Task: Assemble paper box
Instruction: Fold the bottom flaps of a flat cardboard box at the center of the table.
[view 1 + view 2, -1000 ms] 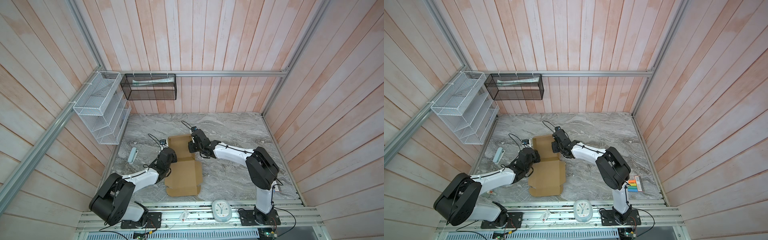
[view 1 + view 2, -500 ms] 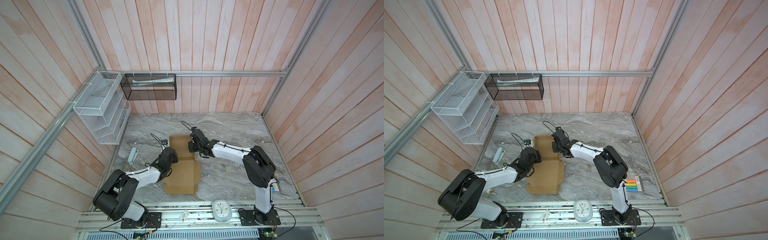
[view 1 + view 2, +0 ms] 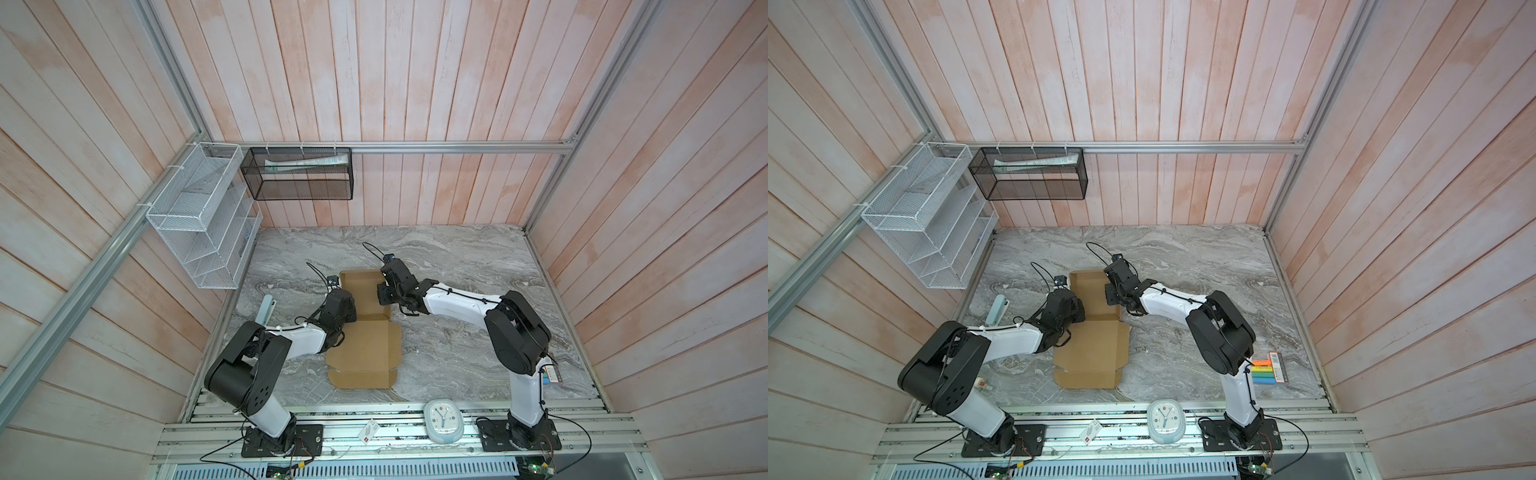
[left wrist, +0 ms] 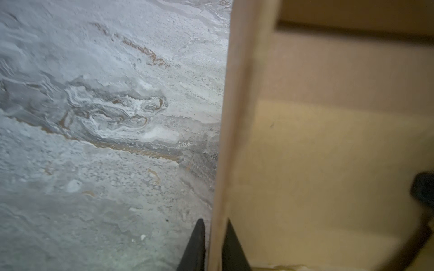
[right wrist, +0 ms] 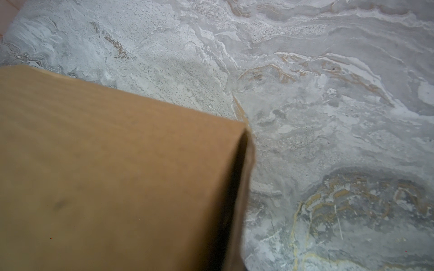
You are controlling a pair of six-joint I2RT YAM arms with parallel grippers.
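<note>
— Two arms were at the box, weren't they? Where did it lie?

— Mid-worktop. The paper box (image 3: 365,353), plain brown unprinted corrugated cardboard and only partly folded, lay on the grey marble-patterned worktop (image 3: 457,266) between the arms. In both top views its near panel lay flat with small flaps spread out. Its far panel sat between the two grippers.

— And the left gripper?

— The left gripper (image 4: 212,246) was pinched narrow on a raised side wall at the far panel's left edge. In the left wrist view one black finger (image 4: 196,244) stood on the worktop side of that wall and the other on the box side, with the cardboard edge clamped between them.

— The right one?

— The right gripper (image 3: 383,296) sat at the far panel's right edge. Its wrist view showed a brown flap tilted up with a dark gap under the fold, but the fingers were out of that picture. So I couldn't tell whether it was closed or gripping; it possibly touched the edge.

— Anything else?

— A pale, round-cornered clock (image 3: 443,420) stood on the aluminium rail (image 3: 187,436) at the front, well apart from the box.
</note>
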